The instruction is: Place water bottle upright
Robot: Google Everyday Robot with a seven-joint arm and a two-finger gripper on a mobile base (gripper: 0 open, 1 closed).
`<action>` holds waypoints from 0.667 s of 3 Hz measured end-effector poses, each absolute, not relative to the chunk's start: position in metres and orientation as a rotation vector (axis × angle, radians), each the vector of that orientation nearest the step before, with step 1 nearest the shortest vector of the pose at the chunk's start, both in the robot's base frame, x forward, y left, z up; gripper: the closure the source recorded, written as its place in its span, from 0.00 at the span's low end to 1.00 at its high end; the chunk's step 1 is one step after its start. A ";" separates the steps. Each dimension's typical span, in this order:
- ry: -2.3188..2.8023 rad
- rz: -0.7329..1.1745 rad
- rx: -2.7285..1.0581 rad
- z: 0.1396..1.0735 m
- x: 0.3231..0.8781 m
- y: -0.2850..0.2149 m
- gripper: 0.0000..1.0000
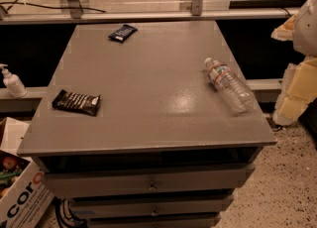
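One water bottle (pixel 229 84) lies flat; gripper (pixel 296 90) at right edge.

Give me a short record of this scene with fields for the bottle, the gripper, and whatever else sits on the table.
water bottle: on its side, right part of the table, cap toward the back
gripper: right edge of view, off the table, apart from the bottle
front packet: dark, near the left edge
back packet: dark, near the far edge
task state: bottle not yet upright
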State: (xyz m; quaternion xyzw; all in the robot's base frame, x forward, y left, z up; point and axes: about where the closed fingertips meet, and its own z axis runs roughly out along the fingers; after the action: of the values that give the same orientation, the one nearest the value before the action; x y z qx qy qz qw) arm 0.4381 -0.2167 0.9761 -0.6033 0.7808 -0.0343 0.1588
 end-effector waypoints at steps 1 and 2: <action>2.232 -0.098 -1.725 0.976 0.438 -0.217 0.00; 2.212 -0.085 -1.735 0.978 0.443 -0.215 0.00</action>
State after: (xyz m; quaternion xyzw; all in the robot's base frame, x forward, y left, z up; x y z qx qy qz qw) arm 0.4434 -0.2153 0.9775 -0.6084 0.7759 -0.0297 0.1638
